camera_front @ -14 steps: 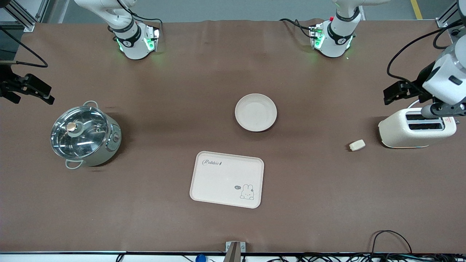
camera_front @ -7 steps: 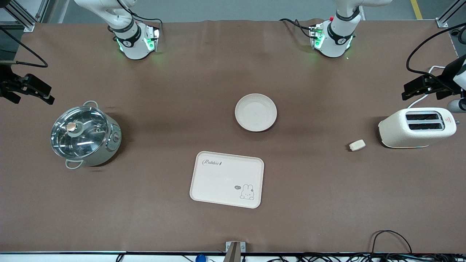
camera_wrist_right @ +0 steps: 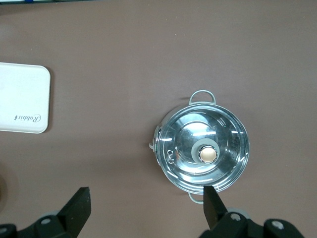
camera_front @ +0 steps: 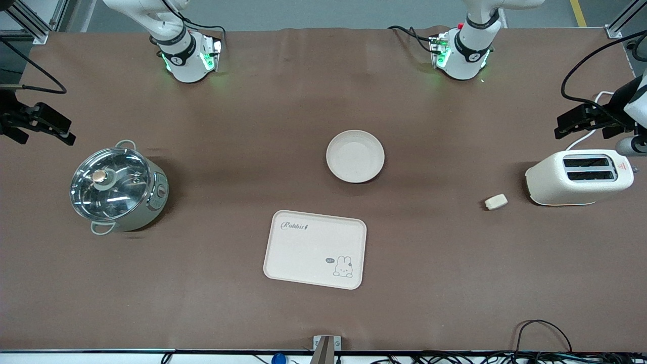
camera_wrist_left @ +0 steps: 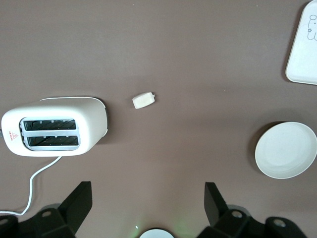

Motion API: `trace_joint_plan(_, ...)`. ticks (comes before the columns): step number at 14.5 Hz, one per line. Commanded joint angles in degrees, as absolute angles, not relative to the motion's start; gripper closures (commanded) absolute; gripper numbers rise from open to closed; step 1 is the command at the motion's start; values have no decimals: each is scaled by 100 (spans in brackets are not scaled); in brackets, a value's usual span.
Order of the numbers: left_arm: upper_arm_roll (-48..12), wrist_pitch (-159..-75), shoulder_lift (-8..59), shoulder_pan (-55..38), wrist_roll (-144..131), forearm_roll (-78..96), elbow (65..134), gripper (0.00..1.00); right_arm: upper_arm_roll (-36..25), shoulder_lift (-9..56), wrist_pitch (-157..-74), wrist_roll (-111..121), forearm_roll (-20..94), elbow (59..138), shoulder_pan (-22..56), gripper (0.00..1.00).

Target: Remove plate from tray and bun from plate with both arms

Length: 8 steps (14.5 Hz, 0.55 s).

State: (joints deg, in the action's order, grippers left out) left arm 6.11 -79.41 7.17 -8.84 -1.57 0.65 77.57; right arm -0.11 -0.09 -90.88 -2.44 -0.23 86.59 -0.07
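Observation:
The round cream plate (camera_front: 355, 156) lies at the table's middle and shows in the left wrist view (camera_wrist_left: 286, 150) too. The small cream bun (camera_front: 496, 201) lies on the table beside the toaster, toward the plate; it also shows in the left wrist view (camera_wrist_left: 144, 100). My left gripper (camera_front: 570, 123) hangs open and empty in the air at the left arm's end of the table, over the cloth by the toaster; its jaws stand wide apart (camera_wrist_left: 147, 198). My right gripper (camera_front: 64, 132) hangs open and empty over the right arm's end, above the cloth by the pot (camera_wrist_right: 146, 203).
A cream two-slot toaster (camera_front: 579, 178) with a white cord stands at the left arm's end. A steel pot with a glass lid (camera_front: 117, 188) stands at the right arm's end. A cream rabbit tray (camera_front: 315, 249) lies nearer the front camera than the plate.
My left arm has pulled away from over the toaster toward its end of the table. The right arm, plate and bun have not moved.

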Motion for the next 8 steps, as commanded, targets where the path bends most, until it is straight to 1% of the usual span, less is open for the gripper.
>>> trace_joint_plan(1, 633, -7901, 773, -896, -202, 149, 7682, 0, 0, -62, -9123, -264, 18, 8719, -35, 0)
trace_joint_plan(8, 642, -7919, 809, -844, -202, 149, 7682, 0, -9, -62, -9123, -264, 18, 8719, -44, 0)
